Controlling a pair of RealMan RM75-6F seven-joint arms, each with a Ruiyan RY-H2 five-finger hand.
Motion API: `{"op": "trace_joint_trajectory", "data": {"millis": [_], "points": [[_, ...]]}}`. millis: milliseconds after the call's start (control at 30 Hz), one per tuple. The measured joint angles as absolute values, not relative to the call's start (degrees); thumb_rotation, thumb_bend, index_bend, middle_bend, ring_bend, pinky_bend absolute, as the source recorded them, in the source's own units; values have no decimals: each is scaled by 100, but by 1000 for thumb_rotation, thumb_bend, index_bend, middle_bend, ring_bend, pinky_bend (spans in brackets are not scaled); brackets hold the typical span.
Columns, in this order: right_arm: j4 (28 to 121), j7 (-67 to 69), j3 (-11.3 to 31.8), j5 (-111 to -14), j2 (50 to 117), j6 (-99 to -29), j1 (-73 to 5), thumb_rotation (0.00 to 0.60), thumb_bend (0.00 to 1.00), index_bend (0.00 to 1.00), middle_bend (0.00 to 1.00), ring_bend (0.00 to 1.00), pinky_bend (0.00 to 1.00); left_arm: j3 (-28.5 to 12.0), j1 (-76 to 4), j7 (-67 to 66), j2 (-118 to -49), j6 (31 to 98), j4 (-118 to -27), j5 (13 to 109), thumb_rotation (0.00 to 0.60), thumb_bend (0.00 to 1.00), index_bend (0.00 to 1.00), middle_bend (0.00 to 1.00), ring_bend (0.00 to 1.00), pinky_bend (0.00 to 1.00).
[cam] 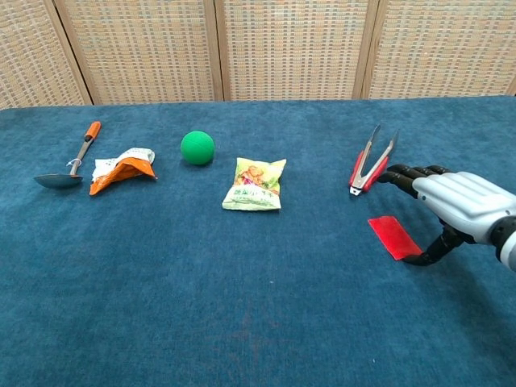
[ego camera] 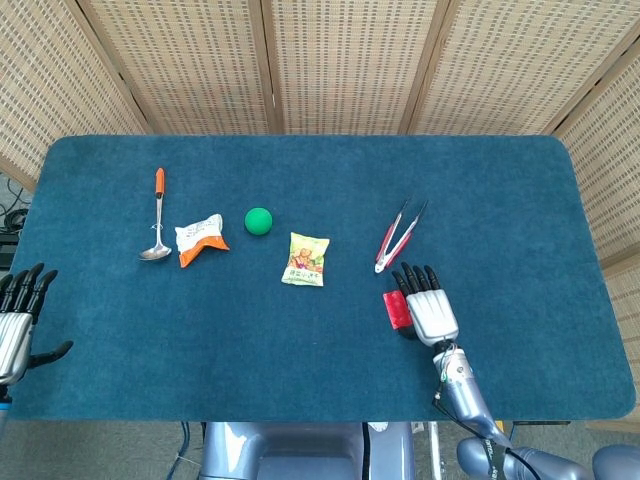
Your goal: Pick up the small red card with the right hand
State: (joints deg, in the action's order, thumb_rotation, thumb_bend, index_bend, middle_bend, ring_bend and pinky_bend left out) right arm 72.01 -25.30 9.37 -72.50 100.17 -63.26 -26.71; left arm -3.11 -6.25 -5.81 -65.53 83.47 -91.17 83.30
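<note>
You are at the approach step: your right hand (cam: 459, 208) hovers just beside the small red card (cam: 393, 237), fingers spread and extended toward twelve o'clock, thumb dropped down near the card's near edge, holding nothing. The card lies flat on the blue cloth at about five o'clock from the table's centre, partly hidden under the hand in the head view (ego camera: 393, 309) and fully visible at the hand's nine o'clock in the chest view. Whether the thumb tip touches the card or the cloth cannot be told. My reading is that the next move calls for sliding the hand toward nine o'clock so the fingers come over the card, then pinching an edge; a thin flat card on soft cloth will likely resist lifting, so work one edge up first. Watch the red tongs (ego camera: 399, 236) just at twelve o'clock of the fingertips. Your left hand (ego camera: 18, 318) waits open at the table's eight o'clock edge. The blue table (ego camera: 300, 370) stands before woven screens (ego camera: 330, 60).
</note>
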Motion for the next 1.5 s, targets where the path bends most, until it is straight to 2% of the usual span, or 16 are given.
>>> {"op": "trace_joint_trajectory", "data": {"millis": [467, 700, 967, 1167, 1267, 1500], "points": [[6902, -2357, 1064, -7130, 10164, -6249, -2860, 600, 260, 77, 0, 0, 0, -275, -641, -569, -6565, 8328, -9131, 8394, 600, 54, 0, 0, 0, 0], [6849, -2409, 1079, -7052, 10229, -6185, -2949, 600, 260, 229, 0, 0, 0, -277, -645, -543, -6555, 8324, -9135, 8392, 600, 54, 0, 0, 0, 0], [6773, -2446, 1066, -6987, 10275, -6187, -2982, 600, 260, 269, 0, 0, 0, -273, -652, -506, -6547, 8314, -9124, 8400, 600, 55, 0, 0, 0, 0], [6753, -2440, 1051, -6972, 10283, -6219, -2992, 600, 260, 458, 2, 0, 0, -270, -656, -496, -6549, 8315, -9124, 8410, 600, 55, 0, 0, 0, 0], [6730, -2459, 1028, -6954, 10285, -6223, -2983, 600, 260, 516, 31, 0, 1, -263, -662, -499, -6551, 8305, -9126, 8420, 600, 56, 0, 0, 0, 0], [6713, -2502, 1021, -6883, 10275, -6193, -2991, 600, 311, 564, 70, 0, 4, -263, -672, -494, -6551, 8283, -9136, 8407, 600, 57, 0, 0, 0, 0]]}}
